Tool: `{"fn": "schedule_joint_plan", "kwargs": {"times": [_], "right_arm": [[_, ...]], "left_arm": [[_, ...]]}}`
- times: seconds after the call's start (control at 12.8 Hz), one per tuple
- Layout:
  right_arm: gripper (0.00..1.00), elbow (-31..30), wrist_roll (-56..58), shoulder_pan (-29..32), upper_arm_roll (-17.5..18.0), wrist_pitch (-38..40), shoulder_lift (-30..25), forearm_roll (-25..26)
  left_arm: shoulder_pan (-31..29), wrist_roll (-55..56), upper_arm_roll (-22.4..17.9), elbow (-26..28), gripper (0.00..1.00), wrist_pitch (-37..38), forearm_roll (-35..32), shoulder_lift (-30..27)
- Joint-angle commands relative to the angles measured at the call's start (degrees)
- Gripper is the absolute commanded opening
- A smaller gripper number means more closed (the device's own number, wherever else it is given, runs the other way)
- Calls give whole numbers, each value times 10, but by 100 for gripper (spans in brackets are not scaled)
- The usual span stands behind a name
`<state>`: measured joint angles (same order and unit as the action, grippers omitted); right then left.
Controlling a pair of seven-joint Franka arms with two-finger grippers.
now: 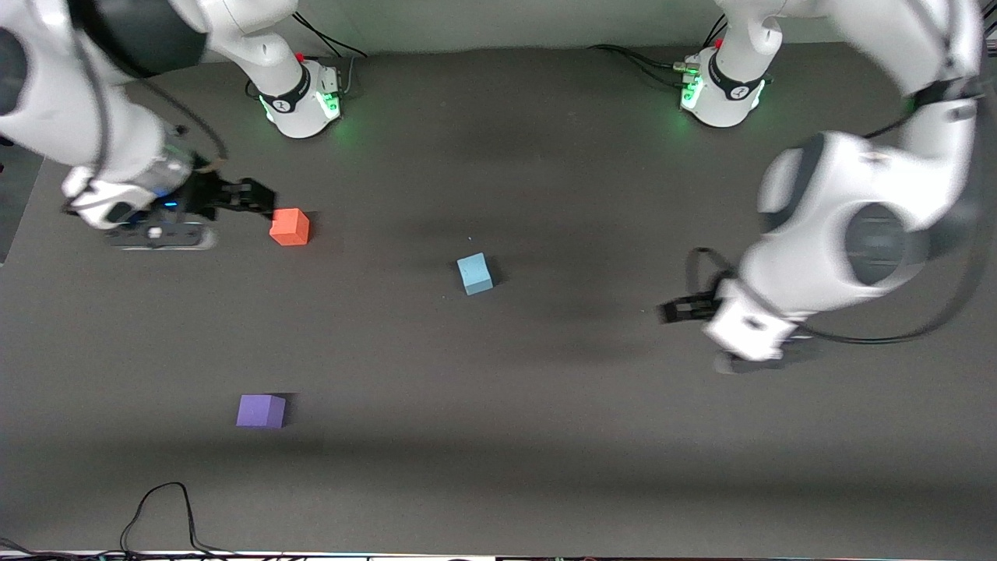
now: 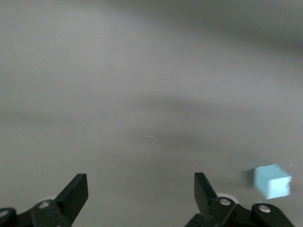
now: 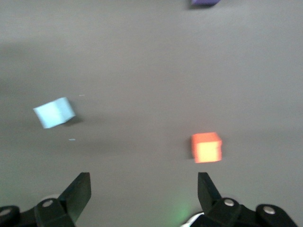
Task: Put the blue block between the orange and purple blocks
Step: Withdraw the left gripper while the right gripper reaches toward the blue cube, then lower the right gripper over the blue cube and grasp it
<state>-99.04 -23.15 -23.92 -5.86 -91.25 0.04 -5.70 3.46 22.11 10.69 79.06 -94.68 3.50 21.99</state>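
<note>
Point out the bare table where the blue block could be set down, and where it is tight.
Bare table runs between the orange block and the purple block, nothing on it. The blue block also has open table all round. Tight only at the orange block, where the open right tool hangs close.

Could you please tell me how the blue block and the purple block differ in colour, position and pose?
The blue block is light sky-blue; the purple block is violet. The blue block lies mid-table, while the purple block sits nearer the front camera, toward the right arm's end. The blue block is turned slightly askew; the purple block sits nearly square to the table edge. Both are small matte cubes of similar size, resting free on the table.
</note>
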Motion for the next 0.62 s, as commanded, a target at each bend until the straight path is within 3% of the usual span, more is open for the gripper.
{"fn": "schedule_joint_plan", "kwargs": {"times": [0.0, 0.16, 0.55], "right_arm": [[100, 63, -73, -69, -5, 6, 53, -49], [100, 94, -100, -139, -5, 3, 95, -52], [100, 84, -132, -201, -4, -75, 160, -77]], "left_arm": [[-76, -123, 8, 41, 100, 45, 5, -65], [-114, -178, 8, 70, 100, 53, 5, -112], [-137, -200, 6, 131, 100, 53, -15, -213]]}}
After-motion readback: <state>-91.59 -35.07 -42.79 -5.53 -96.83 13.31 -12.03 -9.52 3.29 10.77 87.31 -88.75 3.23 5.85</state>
